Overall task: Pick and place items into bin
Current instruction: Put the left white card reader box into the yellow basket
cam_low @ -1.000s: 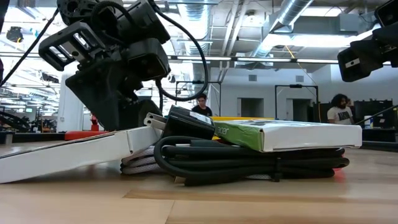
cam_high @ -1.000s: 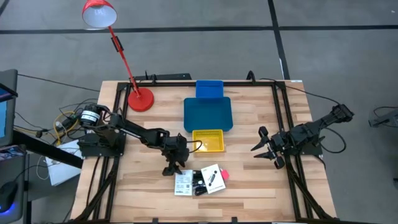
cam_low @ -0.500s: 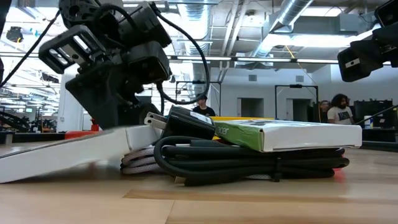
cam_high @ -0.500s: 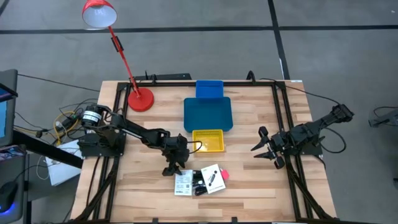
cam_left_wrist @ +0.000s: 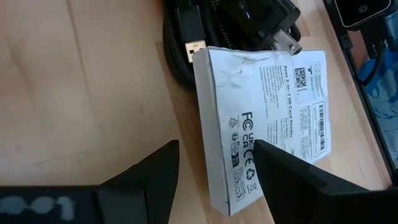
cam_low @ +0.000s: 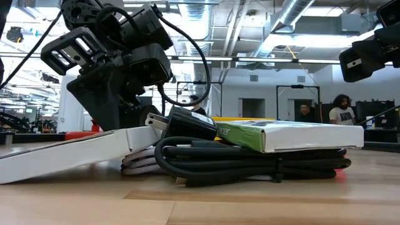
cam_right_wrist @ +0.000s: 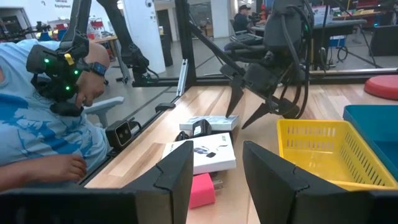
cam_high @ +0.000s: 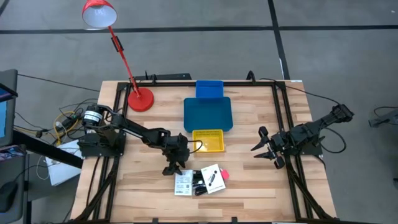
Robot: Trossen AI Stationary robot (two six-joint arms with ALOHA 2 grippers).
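Hovering with fingers spread and empty, left end effector just above far left corner of white printed box, beside yellow basket. Box leaning on coiled black cable, black plug and green-edged box stacked on top, pink-red piece alongside. Parked well apart at bench edge, right end effector, likewise spread, nothing held.
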